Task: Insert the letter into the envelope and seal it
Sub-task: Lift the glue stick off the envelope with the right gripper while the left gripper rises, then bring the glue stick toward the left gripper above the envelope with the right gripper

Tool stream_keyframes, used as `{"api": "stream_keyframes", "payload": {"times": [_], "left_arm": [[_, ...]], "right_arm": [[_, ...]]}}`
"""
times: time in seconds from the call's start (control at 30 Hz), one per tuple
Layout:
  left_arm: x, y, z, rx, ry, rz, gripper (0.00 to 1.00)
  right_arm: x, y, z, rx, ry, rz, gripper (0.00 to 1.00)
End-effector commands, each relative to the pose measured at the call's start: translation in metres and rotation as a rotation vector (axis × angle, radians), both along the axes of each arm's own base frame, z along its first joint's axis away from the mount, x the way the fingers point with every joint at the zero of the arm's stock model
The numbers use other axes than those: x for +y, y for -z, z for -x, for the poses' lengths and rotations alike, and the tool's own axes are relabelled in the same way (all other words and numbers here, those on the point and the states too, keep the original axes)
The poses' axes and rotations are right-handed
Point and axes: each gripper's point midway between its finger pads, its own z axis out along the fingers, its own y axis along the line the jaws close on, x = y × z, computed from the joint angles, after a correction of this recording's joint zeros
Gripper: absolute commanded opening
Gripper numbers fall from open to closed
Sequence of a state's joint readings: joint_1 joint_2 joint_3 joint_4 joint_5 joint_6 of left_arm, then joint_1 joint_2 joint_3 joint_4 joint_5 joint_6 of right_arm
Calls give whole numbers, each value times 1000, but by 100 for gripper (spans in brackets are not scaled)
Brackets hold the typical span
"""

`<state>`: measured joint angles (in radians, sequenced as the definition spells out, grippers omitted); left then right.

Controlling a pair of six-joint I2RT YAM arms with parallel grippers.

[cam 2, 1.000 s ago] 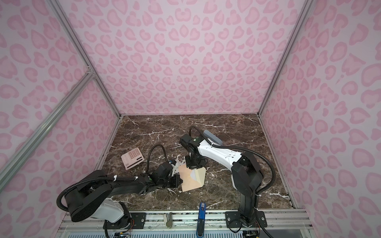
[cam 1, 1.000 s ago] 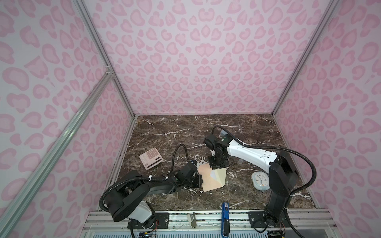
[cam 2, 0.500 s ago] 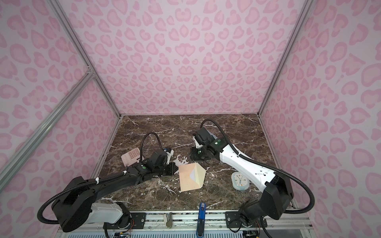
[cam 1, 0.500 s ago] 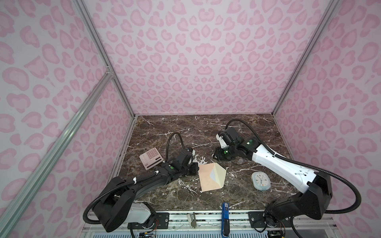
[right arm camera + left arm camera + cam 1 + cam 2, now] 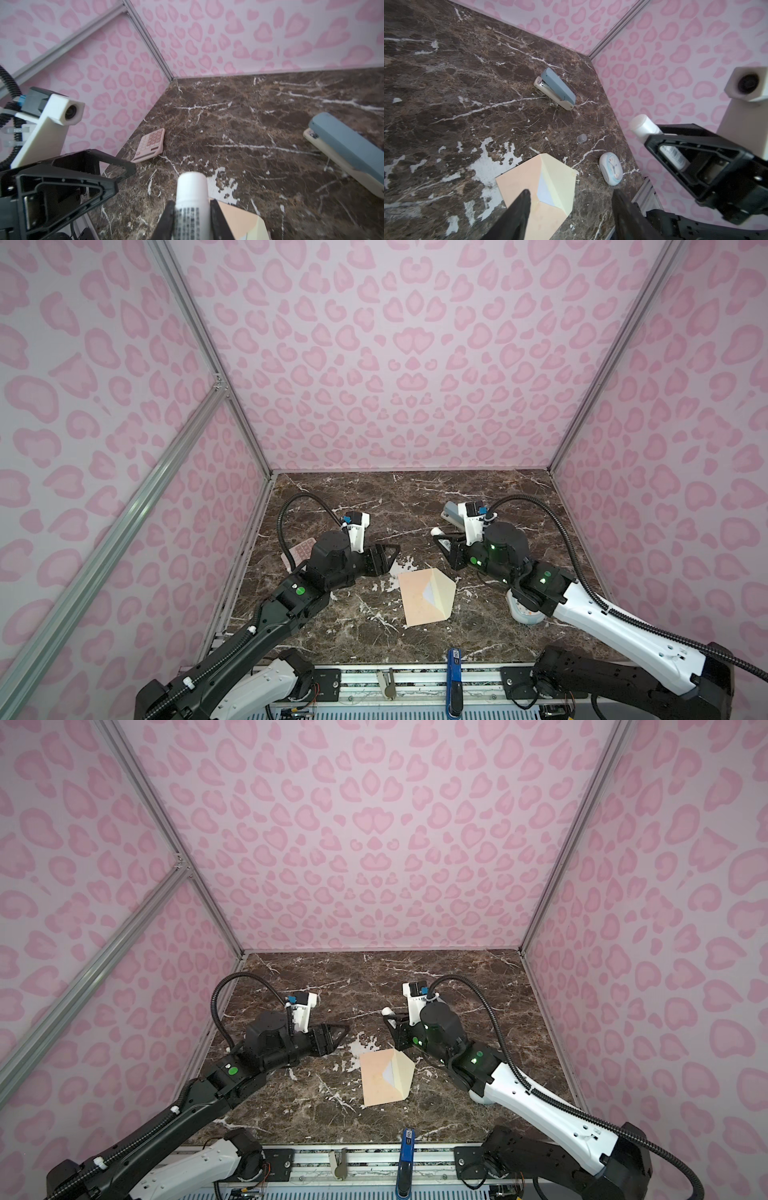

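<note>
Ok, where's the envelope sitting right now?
In both top views the envelope lies flat, flap open, on the marble table near the front centre, with the small clock to its right.

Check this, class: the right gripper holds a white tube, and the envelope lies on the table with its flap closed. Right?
No: the flap is open, as the left wrist view shows. The right gripper holds the white tube; the envelope lies on the table.

envelope [image 5: 417, 601]: matt paper | table [image 5: 374, 497]: marble-look, scuffed | stapler [image 5: 556, 88]: smooth plast. | glue tube [image 5: 192, 187]: plast. | rail [image 5: 124, 526]: metal
</note>
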<state>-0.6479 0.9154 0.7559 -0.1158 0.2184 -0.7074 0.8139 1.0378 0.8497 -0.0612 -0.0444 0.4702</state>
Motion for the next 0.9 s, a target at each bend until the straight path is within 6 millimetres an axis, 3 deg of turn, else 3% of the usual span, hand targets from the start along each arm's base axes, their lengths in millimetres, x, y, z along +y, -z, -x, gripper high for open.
{"api": "stream_keyframes", "payload": {"times": [0.0, 0.2, 0.33, 0.53, 0.87], "left_arm": [[-11, -41, 3, -51, 38, 167, 70], [-22, -86, 5, -128, 93, 347, 74], [-28, -101, 6, -147, 125, 404, 75], [-35, -105, 3, -144, 150, 448, 76], [-41, -100, 0, -122, 166, 461, 67]], "right_arm": [[6, -49, -6, -270, 22, -93, 0], [23, -63, 6, -439, -26, -104, 1], [29, -64, 10, -496, -30, -103, 1], [40, -65, 15, -538, -48, -100, 2], [57, -65, 26, -592, -71, -59, 2]]}}
